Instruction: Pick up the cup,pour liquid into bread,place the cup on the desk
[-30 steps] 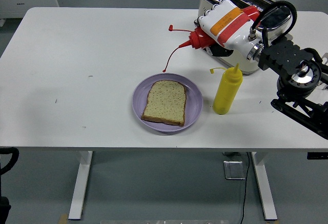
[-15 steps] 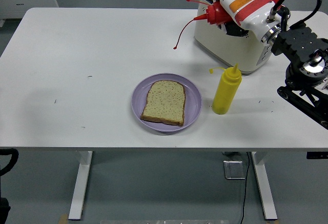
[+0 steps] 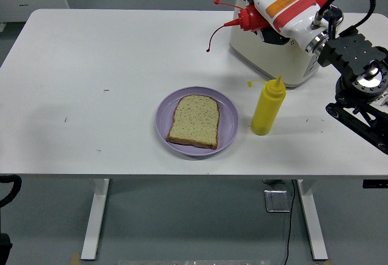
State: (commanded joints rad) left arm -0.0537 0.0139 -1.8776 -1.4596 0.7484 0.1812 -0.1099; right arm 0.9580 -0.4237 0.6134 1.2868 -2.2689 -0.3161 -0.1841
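**A:** What fills the scene, starting with the biggest thing?

**B:** A white desk (image 3: 121, 65), seen from above. At its far right corner sits a cream and chrome toaster (image 3: 276, 56). Near the middle of the front edge lies a lilac plate (image 3: 227, 116) with one slice of bread (image 3: 195, 120) flat on it, face up, ready to take sauce. Just right of the plate a yellow squeeze bottle (image 3: 268, 107) stands upright, untouched.

**A:** And the thing to be picked up?

**B:** No cup shows. The right robot hand (image 3: 285, 4) is wrapped around a red squeeze bottle (image 3: 248, 17), lifted in the air over the toaster at the far right corner. It lies nearly sideways, nozzle pointing left toward the desk's middle, its tethered cap dangling on a thin red strap.

**A:** Is it pouring?

**B:** Probably not; the bottle is well apart from the bread, and I see no stream, though a thin one might be too fine to make out. It seems tilted in readiness.

**A:** The other arm?

**B:** Mostly out of sight; only a bit of it shows at the lower left edge.
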